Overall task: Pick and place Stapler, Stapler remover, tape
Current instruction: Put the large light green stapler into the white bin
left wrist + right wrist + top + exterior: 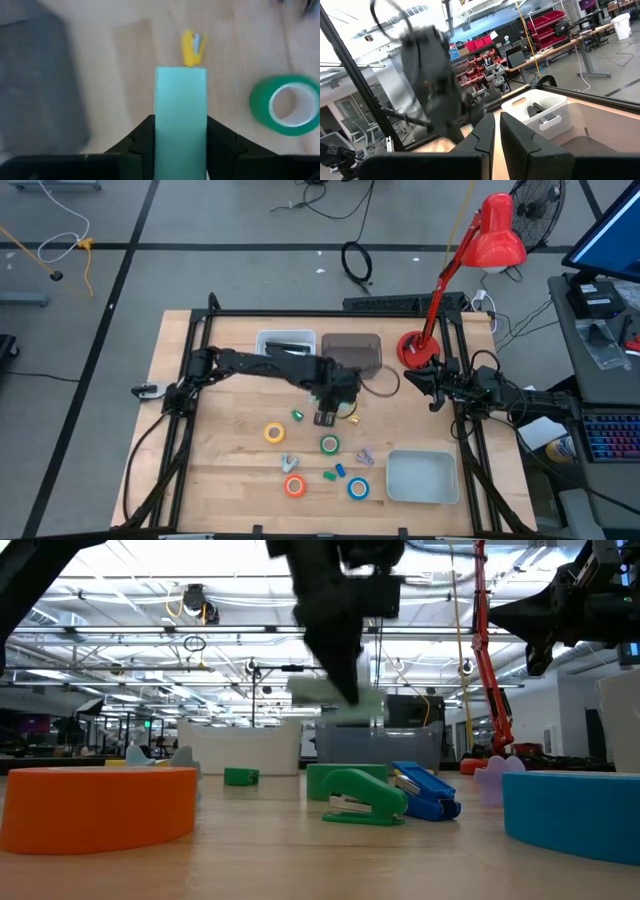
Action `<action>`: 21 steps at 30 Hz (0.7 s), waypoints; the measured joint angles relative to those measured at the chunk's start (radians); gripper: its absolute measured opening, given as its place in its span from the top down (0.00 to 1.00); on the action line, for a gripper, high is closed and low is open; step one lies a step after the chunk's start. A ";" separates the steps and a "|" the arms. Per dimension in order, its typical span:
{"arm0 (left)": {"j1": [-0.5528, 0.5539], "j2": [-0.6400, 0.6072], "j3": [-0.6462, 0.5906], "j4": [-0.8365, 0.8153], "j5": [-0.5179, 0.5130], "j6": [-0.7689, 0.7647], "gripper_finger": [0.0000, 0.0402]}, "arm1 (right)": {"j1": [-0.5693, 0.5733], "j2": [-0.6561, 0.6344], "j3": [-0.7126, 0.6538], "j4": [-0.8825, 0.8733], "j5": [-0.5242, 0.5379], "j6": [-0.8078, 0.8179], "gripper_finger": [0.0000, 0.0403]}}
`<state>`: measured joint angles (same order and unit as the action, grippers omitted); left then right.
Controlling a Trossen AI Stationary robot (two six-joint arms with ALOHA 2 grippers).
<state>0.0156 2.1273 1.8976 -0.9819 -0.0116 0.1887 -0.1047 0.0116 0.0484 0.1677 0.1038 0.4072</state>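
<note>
Pale-green block (180, 120), clamped in left hand (180, 137)

Bare wood left of yellow tape (274, 433); crowded between green tape (329, 444) and blue tape (358, 489).

Tape rolls first, and that's four: yellow tape roll (273, 433), green tape roll (329, 444), orange tape roll (294, 486), blue tape roll (358, 489). Mini staplers on the wood: one green stapler (365, 798), one blue stapler (425, 790), one yellow stapler (192, 47), so three. One more small green piece (297, 416), one grey piece (288, 463), one purple piece (366, 455). One pale green block (180, 125). Containers, three: white bin (287, 343), dark bin (352, 352), pale tray (421, 477). One red lamp (495, 235). Two arms: left arm (250, 365), right arm (490, 390).
</note>
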 joint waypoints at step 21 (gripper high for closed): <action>0.292 -0.101 0.097 -0.462 -0.144 0.003 0.69 | 0.000 0.000 0.000 -0.014 0.000 0.000 0.95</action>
<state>0.3079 2.0258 1.9950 -1.4436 -0.1554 0.1920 -0.1049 0.0113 0.0483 0.1533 0.1040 0.4072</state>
